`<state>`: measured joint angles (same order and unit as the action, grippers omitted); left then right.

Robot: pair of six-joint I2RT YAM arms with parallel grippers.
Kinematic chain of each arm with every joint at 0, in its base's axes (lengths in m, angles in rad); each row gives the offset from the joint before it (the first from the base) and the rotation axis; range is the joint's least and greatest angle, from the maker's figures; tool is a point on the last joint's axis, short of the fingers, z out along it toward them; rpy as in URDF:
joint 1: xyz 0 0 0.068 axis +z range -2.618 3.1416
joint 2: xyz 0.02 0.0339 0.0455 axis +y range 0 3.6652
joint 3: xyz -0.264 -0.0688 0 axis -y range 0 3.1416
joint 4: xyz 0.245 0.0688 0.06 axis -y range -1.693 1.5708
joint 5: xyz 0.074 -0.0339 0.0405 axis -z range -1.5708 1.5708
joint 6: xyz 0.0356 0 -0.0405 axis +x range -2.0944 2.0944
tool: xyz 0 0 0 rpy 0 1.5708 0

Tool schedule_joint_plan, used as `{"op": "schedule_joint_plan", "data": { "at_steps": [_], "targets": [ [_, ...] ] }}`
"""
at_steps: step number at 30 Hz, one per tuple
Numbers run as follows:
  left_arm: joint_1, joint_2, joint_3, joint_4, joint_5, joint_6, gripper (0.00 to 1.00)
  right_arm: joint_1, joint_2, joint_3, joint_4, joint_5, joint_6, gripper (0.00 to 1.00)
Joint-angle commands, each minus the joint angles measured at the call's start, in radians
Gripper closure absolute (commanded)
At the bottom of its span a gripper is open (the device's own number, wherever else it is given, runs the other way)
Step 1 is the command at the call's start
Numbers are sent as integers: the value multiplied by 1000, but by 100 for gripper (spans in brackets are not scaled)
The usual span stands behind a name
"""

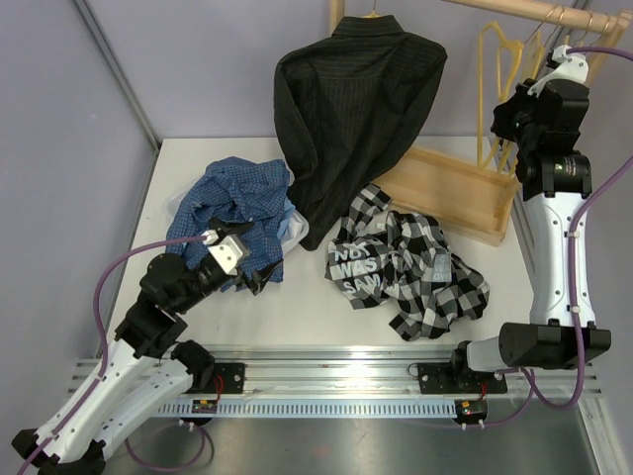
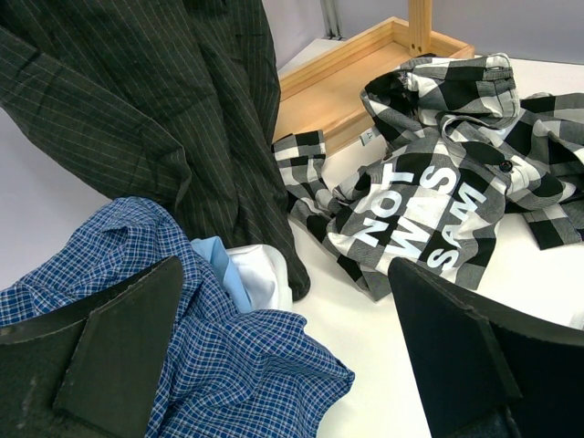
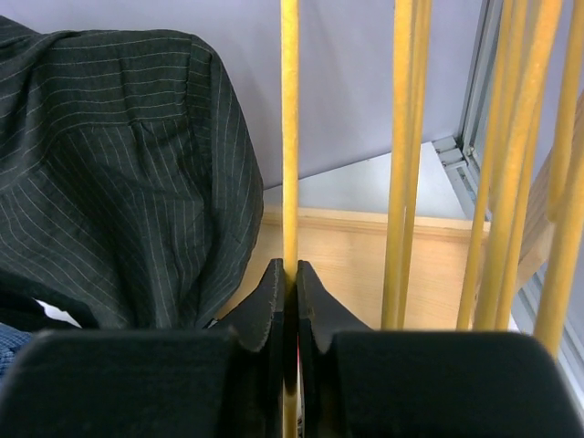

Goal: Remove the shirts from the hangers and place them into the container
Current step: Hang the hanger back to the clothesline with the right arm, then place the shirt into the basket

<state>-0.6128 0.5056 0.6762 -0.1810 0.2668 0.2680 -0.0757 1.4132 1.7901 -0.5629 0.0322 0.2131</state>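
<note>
The right gripper (image 3: 290, 292) is raised to the far right, and its jaws are pressed together on one thin bar of a yellow hanger (image 3: 290, 137). The bar's ends are cut off by the frame. More yellow hangers (image 3: 511, 164) are bunched just to its right, so little room is left there. The black pinstriped shirt (image 1: 351, 109) is hung at far centre; its hanger is almost wholly hidden, and the rail (image 1: 524, 10) is cropped at the top edge. The shirt's hem is draped over the left end of the wooden rack base (image 1: 460, 193).

The left gripper (image 2: 285, 274) is held wide apart at the near edge of a heap on the left. The heap is topped by the dark blue small-check shirt (image 1: 237, 203), with slivers of the light blue shirt (image 2: 214, 260) and the white plastic container beneath. The black-and-white check shirt (image 1: 415, 262) is crumpled near centre, and a bare strip of table (image 1: 297, 317) is left open before the arm bases.
</note>
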Motion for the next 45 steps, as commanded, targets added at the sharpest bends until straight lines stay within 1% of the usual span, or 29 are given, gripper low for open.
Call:
{"op": "schedule_joint_plan", "data": {
  "at_steps": [1, 2, 3, 5, 6, 7, 8, 9, 10, 12, 13, 16, 17, 18, 19, 21, 22, 24, 27, 30, 31, 34, 35, 38, 39, 41, 42, 43, 45],
  "targets": [
    [4, -6, -3, 57, 14, -4, 1, 4, -46, -49, -19, -54, -23, 90],
    [4, -6, -3, 57, 14, -4, 1, 5, -49, -54, -11, -54, -26, 86],
    [4, -6, -3, 57, 15, -3, 1, 5, -54, -58, 3, -54, -30, 75],
    [4, -7, -3, 57, 14, -3, 1, 4, -57, -60, 8, -57, -40, 67],
    [4, -6, -3, 58, 14, -3, 1, 5, -59, -60, 11, -57, -43, 60],
    [4, -6, -3, 57, 14, -4, 1, 4, -63, -60, 14, -60, -52, 47],
    [4, -6, -3, 57, 14, -4, 1, 5, -66, -61, 17, -63, -58, 41],
    [4, -4, -4, 58, 14, -4, 1, 4, -75, -64, 21, -69, -63, 37],
    [4, -4, -3, 57, 14, -4, 1, 5, -80, -70, 24, -74, -72, 28],
    [4, -1, -4, 57, 18, -4, 1, 4, -105, -80, 32, -90, -83, 22],
    [4, 1, -3, 57, 20, -4, 1, 5, -115, -89, 34, -100, -101, 13],
    [4, 10, -1, 55, 34, -10, 1, 4, -166, -112, 35, -170, -167, 3],
    [4, 13, 2, 54, 43, -12, 1, 4, -184, -121, 37, -193, -190, 1],
    [4, 19, 3, 52, 48, -15, 1, 4, -221, -130, 37, -246, -207, 1],
    [4, 22, 6, 54, 51, -22, 1, 4, -241, -152, 37, -268, -262, 0],
    [4, 28, 11, 57, 52, -36, 1, 4, -298, -173, 17, -340, -312, 1],
    [4, 30, 10, 69, 57, -58, 1, 4, -313, -190, 3, -356, -358, 1],
    [4, 34, 3, 89, 55, -88, 1, 4, -350, -201, -50, -371, -397, 1],
    [4, 59, -7, 115, 61, -145, 1, 4, -417, -270, -101, -380, -468, 0],
    [4, 114, 9, 109, 147, -159, 1, 4, -480, -337, -161, -377, -537, 1],
    [4, 144, 25, 101, 196, -168, 1, 5, -496, -369, -172, -374, -566, 1],
    [4, 200, 49, 101, 255, -211, 1, 4, -552, -422, -222, -390, -624, 1],
    [2, 241, 63, 104, 268, -229, 1, 4, -563, -434, -241, -408, -641, 1],
    [-25, 303, 100, 80, 247, -262, 1, 4, -600, -483, -327, -540, -714, 1],
    [-42, 336, 123, 69, 226, -263, 1, 4, -617, -498, -372, -625, -731, 1],
    [-114, 359, 144, 38, 149, -244, 1, 4, -635, -557, -414, -708, -782, 0],
    [-139, 384, 160, 34, 128, -236, 1, 4, -657, -581, -442, -783, -800, 1],
    [-181, 396, 166, 29, 89, -236, 1, 5, -668, -633, -443, -813, -816, 1],
    [-221, 424, 172, 35, 52, -239, 1, 5, -697, -685, -434, -886, -820, 1]
  ]
}}
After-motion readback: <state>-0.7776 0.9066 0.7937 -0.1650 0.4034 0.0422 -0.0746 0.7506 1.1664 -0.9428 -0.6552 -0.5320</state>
